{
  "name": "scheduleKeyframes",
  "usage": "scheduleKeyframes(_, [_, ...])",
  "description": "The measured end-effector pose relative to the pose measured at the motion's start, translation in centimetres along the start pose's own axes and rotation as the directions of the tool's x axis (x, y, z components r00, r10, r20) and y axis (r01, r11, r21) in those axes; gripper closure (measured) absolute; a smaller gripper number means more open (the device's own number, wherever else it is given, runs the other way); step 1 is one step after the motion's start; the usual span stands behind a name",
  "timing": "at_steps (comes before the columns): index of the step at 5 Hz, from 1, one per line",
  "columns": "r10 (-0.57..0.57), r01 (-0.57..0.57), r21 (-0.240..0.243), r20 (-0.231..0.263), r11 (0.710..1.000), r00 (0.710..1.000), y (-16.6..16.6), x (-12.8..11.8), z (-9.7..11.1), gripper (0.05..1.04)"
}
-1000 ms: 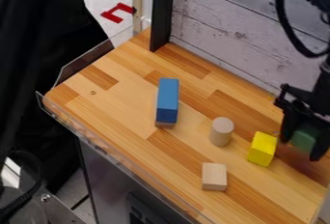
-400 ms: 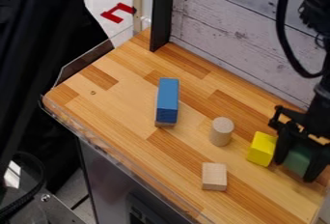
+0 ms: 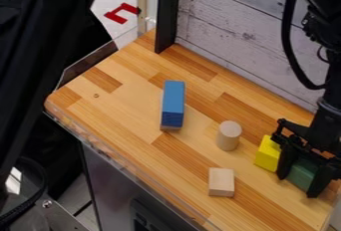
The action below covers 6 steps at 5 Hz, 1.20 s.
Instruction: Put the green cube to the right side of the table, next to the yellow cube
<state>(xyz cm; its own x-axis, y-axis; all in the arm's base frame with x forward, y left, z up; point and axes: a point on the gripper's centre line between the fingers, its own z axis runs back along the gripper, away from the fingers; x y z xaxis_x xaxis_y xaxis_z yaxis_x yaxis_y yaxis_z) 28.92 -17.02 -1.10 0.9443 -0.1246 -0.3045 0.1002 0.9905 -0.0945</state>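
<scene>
At the right side of the table, my gripper point(image 3: 299, 176) is low over the wood, its two fingers on either side of the green cube point(image 3: 301, 173) and shut on it. Just left of it stands the yellow cube point(image 3: 266, 156), partly covered by the near finger. Whether the green cube touches the tabletop is hidden, and I cannot tell whether the two cubes touch.
A pale cylinder point(image 3: 228, 135) stands left of the yellow cube, with a plain wooden cube point(image 3: 221, 181) nearer the front. Farther left is a blue block point(image 3: 173, 103) on a wooden piece. A whitewashed plank wall point(image 3: 246, 36) borders the table point(image 3: 126, 110) behind.
The gripper has moved down and toward the front of the table, carrying the green cube to beside the yellow cube. The other blocks have stayed put.
</scene>
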Motion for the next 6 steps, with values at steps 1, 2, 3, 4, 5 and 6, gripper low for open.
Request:
scheduleKeyframes(1, [0.006, -0.006, -0.005, -0.006, 1.0, 1.0, 0.2, 0.5, -0.1, 0.446])
scheduleKeyframes(2, [0.0, 0.0, 0.003, -0.018, 1.0, 1.0, 0.2, 0.6, -0.3, 0.161])
scheduleKeyframes(3, [0.0, 0.0, 0.014, 0.007, 1.0, 1.0, 0.4, 0.4, -0.2, 0.088])
scheduleKeyframes(4, [0.017, -0.019, 0.034, 0.069, 0.999, 0.997, 0.7, -0.1, 1.8, 0.087])
scheduleKeyframes(5, [0.032, -0.041, 0.054, 0.153, 0.998, 0.988, 0.9, -0.7, 5.3, 0.087])
scheduleKeyframes(6, [0.057, -0.072, 0.065, 0.208, 0.995, 0.977, 1.7, -1.7, 7.8, 0.087])
